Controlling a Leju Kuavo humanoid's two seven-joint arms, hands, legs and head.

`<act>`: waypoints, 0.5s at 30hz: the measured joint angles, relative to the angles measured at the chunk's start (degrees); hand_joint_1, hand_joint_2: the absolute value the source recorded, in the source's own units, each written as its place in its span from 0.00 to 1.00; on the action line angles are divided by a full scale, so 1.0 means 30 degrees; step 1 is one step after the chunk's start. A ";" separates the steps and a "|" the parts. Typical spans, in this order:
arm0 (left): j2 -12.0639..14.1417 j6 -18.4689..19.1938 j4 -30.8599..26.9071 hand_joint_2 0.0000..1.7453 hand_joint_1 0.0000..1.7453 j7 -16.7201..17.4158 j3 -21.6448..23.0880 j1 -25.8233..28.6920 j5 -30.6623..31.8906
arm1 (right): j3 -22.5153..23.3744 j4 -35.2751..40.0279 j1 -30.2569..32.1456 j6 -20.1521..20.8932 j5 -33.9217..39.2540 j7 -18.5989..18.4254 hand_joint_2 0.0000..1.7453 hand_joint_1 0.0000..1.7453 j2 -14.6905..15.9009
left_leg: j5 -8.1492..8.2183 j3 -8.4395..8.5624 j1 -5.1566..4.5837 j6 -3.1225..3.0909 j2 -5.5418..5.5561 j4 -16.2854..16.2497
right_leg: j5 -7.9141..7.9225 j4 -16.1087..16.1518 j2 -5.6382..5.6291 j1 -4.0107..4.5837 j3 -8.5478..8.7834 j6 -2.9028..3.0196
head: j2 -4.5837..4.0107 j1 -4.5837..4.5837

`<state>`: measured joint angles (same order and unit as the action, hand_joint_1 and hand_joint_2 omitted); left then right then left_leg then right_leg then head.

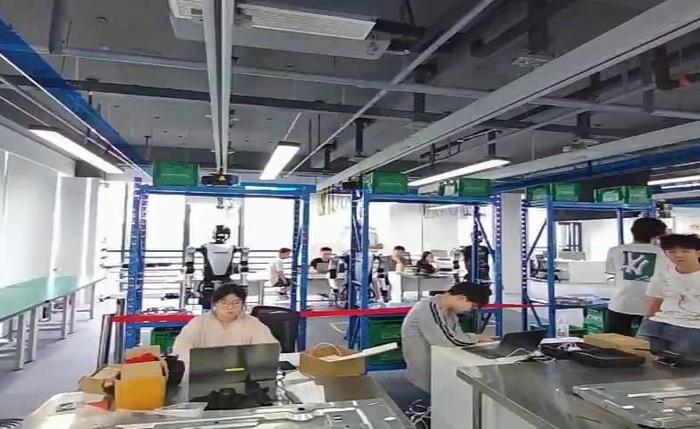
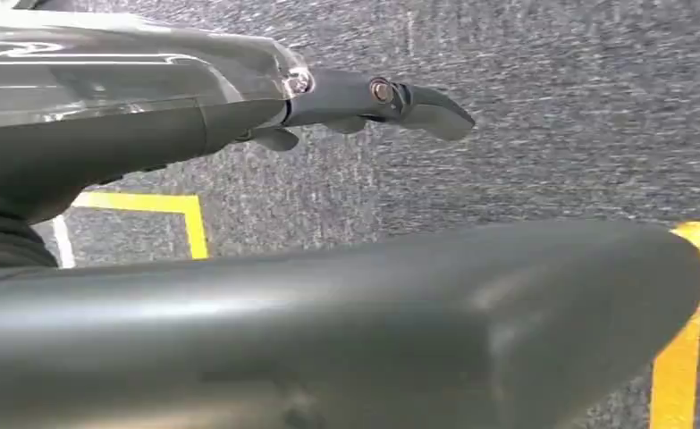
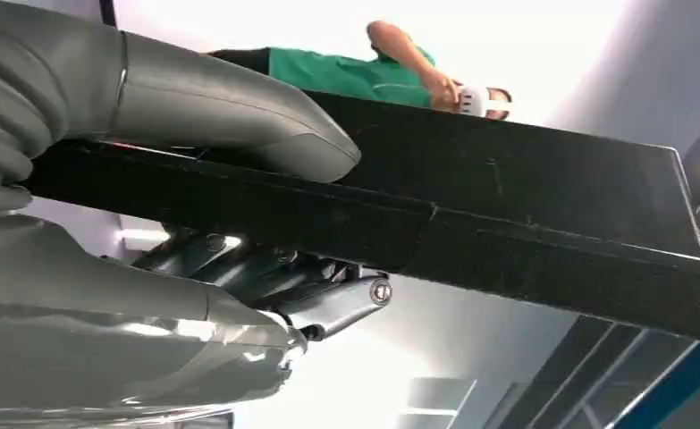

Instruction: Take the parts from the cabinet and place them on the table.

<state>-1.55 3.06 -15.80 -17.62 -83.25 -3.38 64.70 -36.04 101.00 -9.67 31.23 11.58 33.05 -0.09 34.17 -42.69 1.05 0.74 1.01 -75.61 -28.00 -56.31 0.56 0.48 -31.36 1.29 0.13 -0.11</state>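
Part point(image 3: 543, 214), a black flat panel, gripped by the right hand point(image 3: 239, 214); left hand point(image 2: 364, 98) empty over grey carpet point(image 2: 552, 134)

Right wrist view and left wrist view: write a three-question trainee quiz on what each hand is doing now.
1. True or false: the right hand holds nothing.
2. The left hand hangs over: A) grey carpet with yellow tape lines; B) a steel table; C) a green crate.
3. Fill in: the black flat part is clamped between the right hand's thumb and its ____.

Key: 1 false, it grips the black flat part. 2 A. 3 fingers.
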 joint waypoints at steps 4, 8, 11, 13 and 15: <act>-0.0007 0.0036 0.0000 1.00 0.00 -0.0102 0.0007 -0.0021 0.0029 | 0.0000 0.0000 0.0000 0.0044 0.0000 -0.0029 1.00 1.00 -0.0007 | -0.2420 0.2630 0.0427 0.0533 -0.0466 0.5129 | -0.0488 -0.0218 0.0087 -0.0239 0.0331 -0.0593 | 0.0000 0.0000; -0.0015 0.0117 0.0007 1.00 0.00 -0.0219 0.0015 -0.0025 0.0036 | 0.0109 0.0022 -0.0007 0.0116 0.0015 -0.0051 1.00 1.00 -0.0007 | -0.1934 0.2836 0.0138 -0.0353 -0.0332 0.5342 | -0.0696 -0.0356 0.0070 -0.0235 0.0484 -0.0962 | 0.0000 -0.0007; -0.0015 0.0160 0.0007 1.00 0.00 -0.0248 0.0015 0.0002 0.0051 | 0.0196 0.0153 -0.0066 0.0161 0.0029 -0.0051 1.00 1.00 -0.0007 | -0.1724 0.3316 0.0139 -0.0761 -0.0261 0.5425 | -0.1225 -0.1982 0.0008 -0.0322 -0.0181 -0.1151 | 0.0000 -0.0007; 0.0000 0.0160 0.0007 1.00 0.00 -0.0248 0.0015 -0.0007 0.0044 | 0.0197 0.0153 0.0013 0.0160 0.0022 -0.0051 1.00 1.00 -0.0007 | -0.1473 0.3569 0.0019 -0.0939 -0.0217 0.5425 | -0.2249 -0.5130 0.0009 -0.0319 -0.2168 -0.1182 | 0.0000 -0.0007; 0.0000 0.0160 0.0007 1.00 0.00 -0.0248 0.0015 0.0027 0.0044 | 0.0204 0.0146 0.0101 0.0167 0.0022 -0.0051 1.00 1.00 -0.0007 | -0.1159 0.3925 -0.0144 -0.1014 -0.0125 0.5425 | -0.2603 -0.6767 -0.0012 -0.0246 -0.3670 -0.1038 | 0.0000 -0.0007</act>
<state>-1.55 3.54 -15.78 -18.36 -83.21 -3.30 64.83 -35.43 101.44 -9.37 31.74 11.65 32.89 -0.11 30.69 -30.91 0.62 -2.30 0.64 -59.33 -35.81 -76.61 0.52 -0.26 -42.37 -1.82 0.13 -0.13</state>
